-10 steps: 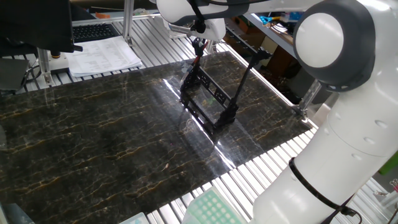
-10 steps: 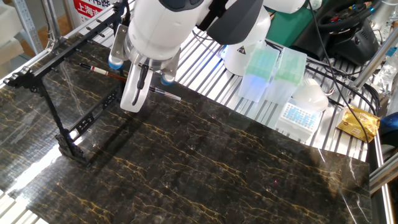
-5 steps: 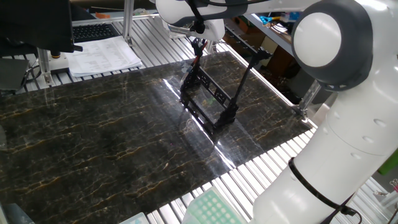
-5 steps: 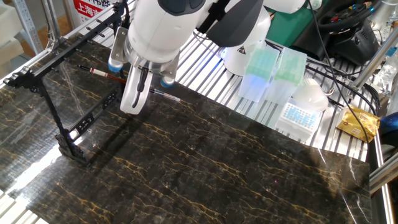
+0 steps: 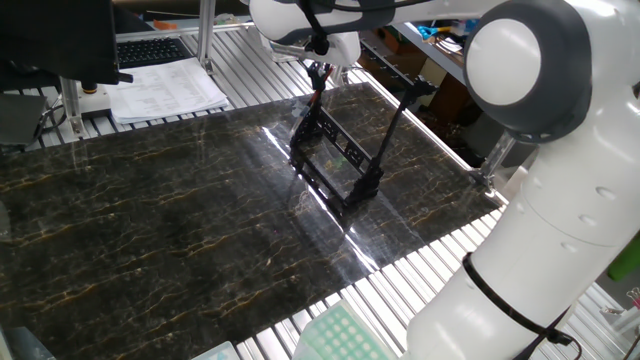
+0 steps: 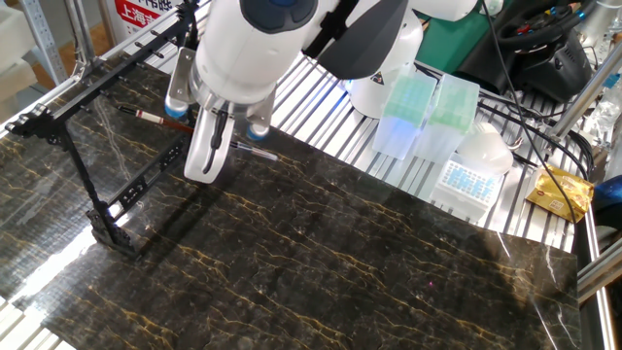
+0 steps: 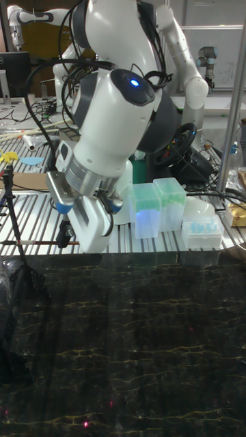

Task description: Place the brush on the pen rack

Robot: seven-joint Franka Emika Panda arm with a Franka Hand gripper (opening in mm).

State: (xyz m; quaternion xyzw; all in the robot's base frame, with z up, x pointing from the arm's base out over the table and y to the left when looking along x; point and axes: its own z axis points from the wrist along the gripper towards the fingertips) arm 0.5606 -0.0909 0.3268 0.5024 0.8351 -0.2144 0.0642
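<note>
One gripper (image 6: pixel 216 134) you watch: clamped on brush (image 6: pixel 151 117) | held level over rack's (image 6: pixel 107 146) far side

the white arm bends low over the table, its tool (image 6: pixel 207 148) pointing down, fingers pinched together.

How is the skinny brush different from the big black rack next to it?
The brush is a single thin stick, dark with a reddish part; the pen rack is an open frame of many black bars. The brush is up in the air, held level in the pincer; the pen rack stands on the table. The brush looks far smaller than the pen rack. Both are made of slim, dark pieces.
</note>
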